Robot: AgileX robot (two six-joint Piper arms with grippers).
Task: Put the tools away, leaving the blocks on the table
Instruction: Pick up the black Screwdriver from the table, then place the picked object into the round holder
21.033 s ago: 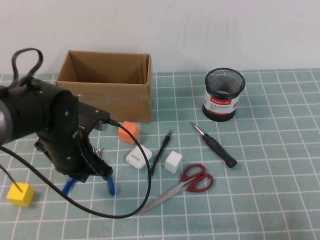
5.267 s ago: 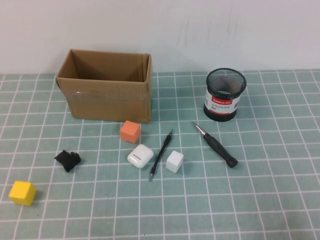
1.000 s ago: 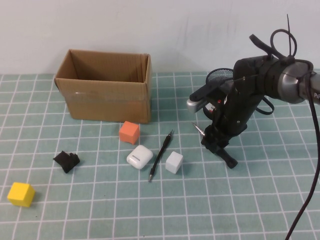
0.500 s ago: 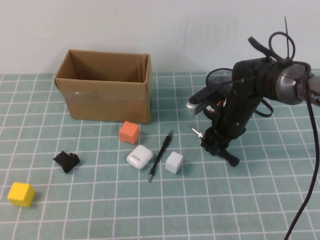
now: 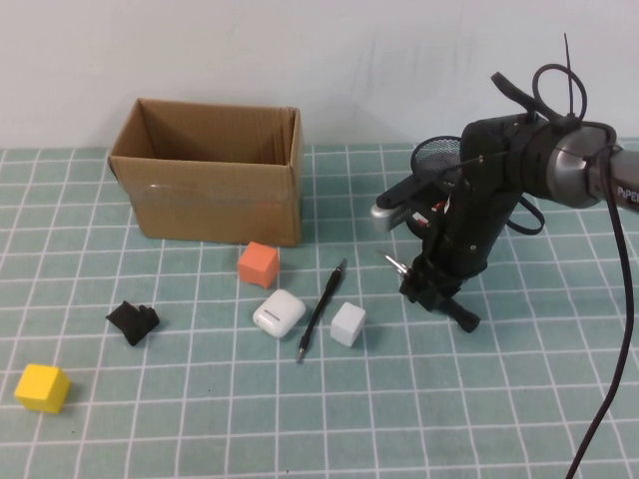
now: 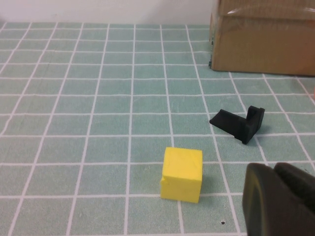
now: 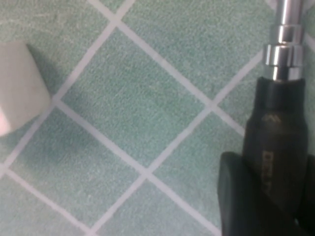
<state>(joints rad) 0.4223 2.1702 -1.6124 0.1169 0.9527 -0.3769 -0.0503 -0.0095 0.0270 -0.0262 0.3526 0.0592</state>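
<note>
My right gripper (image 5: 431, 284) is down on the table in front of the black mesh pen cup (image 5: 446, 160), shut on the black-handled screwdriver (image 5: 461, 317). The right wrist view shows the handle (image 7: 275, 142) between my fingers (image 7: 236, 196), its metal shaft pointing away. A thin black pen-like tool (image 5: 321, 307) lies between the white earbud case (image 5: 279, 312) and the white block (image 5: 347, 322). An orange block (image 5: 259, 263) and a yellow block (image 5: 40, 387) are on the mat. My left gripper (image 6: 280, 196) is out of the high view, shut and empty near the yellow block (image 6: 182, 174).
An open cardboard box (image 5: 215, 170) stands at the back left; its corner shows in the left wrist view (image 6: 266, 39). A small black angled piece (image 5: 133, 320) lies between the yellow and orange blocks, also in the left wrist view (image 6: 239, 124). The white block's edge shows in the right wrist view (image 7: 19, 88).
The scissors and blue-handled pliers have gone from the table and the left arm has left the high view. My right gripper has come down onto the screwdriver, which has shifted slightly.
</note>
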